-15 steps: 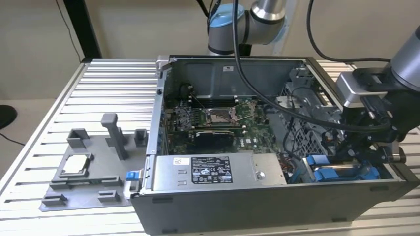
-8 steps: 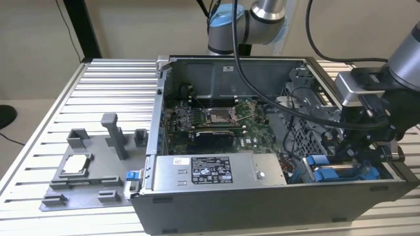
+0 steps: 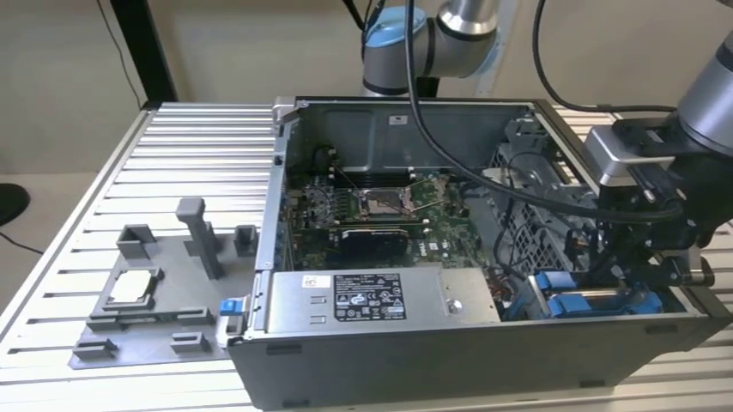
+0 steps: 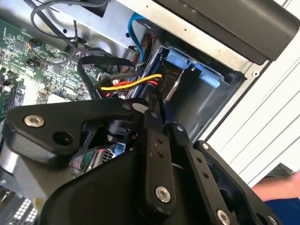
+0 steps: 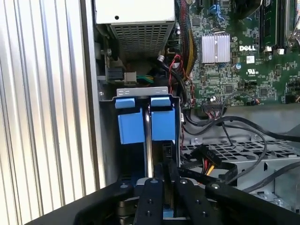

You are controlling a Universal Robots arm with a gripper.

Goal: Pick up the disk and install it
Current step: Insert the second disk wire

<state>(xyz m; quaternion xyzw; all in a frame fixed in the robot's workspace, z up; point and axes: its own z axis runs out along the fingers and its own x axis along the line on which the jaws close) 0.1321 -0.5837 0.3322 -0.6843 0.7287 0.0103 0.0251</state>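
Observation:
The disk [image 5: 148, 140] stands on edge in the drive bay at the case's front corner, at the exterior view's right. It shows as a thin silver edge between two blue carrier tabs [image 5: 161, 123]. The blue carrier [image 3: 596, 305] also shows low in the case, and its tabs [image 4: 179, 61] appear beside red and yellow wires. My gripper [image 5: 165, 180] reaches down into the bay from above [image 3: 627, 273]. Its fingers [image 4: 157, 140] are drawn close together on the near end of the disk. The fingertips themselves are hidden behind the black finger links.
The open computer case [image 3: 458, 360] lies on a ribbed aluminium table [image 3: 172, 163]. A grey power-supply box [image 3: 378, 296] sits beside the bay, and the motherboard [image 3: 378, 206] lies behind it. Black cables [image 5: 234, 126] cross the metal drive cage. A grey fixture plate [image 3: 149, 300] holds a small chip.

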